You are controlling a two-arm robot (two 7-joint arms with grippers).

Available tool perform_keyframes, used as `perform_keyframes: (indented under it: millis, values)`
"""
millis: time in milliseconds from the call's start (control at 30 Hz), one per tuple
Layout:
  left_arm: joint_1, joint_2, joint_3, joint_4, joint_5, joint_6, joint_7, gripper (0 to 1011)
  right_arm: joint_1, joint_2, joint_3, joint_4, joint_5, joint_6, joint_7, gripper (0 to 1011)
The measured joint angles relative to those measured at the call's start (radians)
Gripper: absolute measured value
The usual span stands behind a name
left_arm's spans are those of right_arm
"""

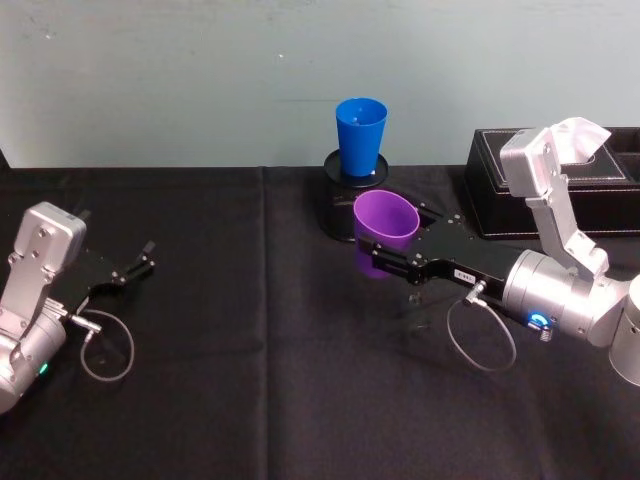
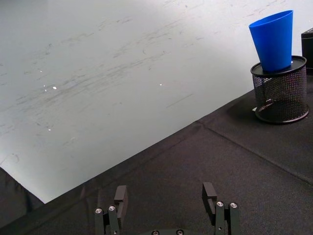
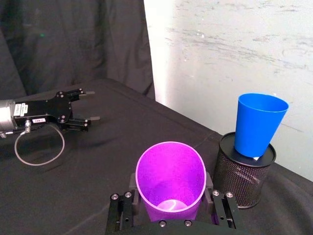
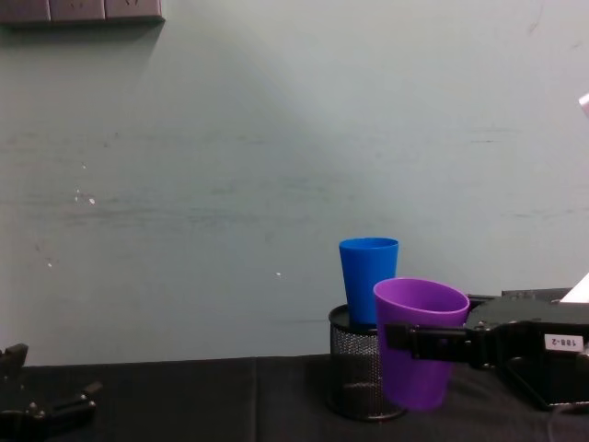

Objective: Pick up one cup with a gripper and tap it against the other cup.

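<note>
A: Where is the purple cup (image 1: 386,222) sitting right now?

B: It isn't sitting. The right gripper (image 1: 376,260) is clamping it around the middle of its wall, one finger pressing each side, and it is hanging upright just in front of the black mesh holder (image 1: 340,205). From the chest view it seems to be hanging clear of the black tablecloth (image 1: 250,380), though I can't be certain.

A: And the blue cup (image 1: 360,135)?

B: It is standing upright on the flat, closed top of that holder. It is near the purple cup but not touching it.

A: What is the left gripper (image 1: 135,268) doing?

B: It is lying low over the cloth on the robot's far left, fingers spread and gripping nothing.

A: So what is worrying you about the tap?

B: Three things, I'd judge. The blue cup is only perching on top of the holder, so a hard knock is likely to tip it off or shove the holder backward. Most of the purple cup is hanging level with the mesh, with just its rim up beside the blue wall — a straight push risks striking the holder first. And both cups are smooth and tapered, so a jolt could send the purple one sliding out of the fingers.

A: Meaning a gentle, slightly raised approach?

B: That is what I'm thinking — light contact, rim to wall.
</note>
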Motion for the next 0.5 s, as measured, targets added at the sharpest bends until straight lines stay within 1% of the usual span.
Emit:
perform_keyframes:
  millis: [500]
  values:
    - [0.0,0.0,0.0,0.0,0.0,0.0,0.0,1000,0.0,0.0,0.0,0.0,0.0,0.0,0.0,726]
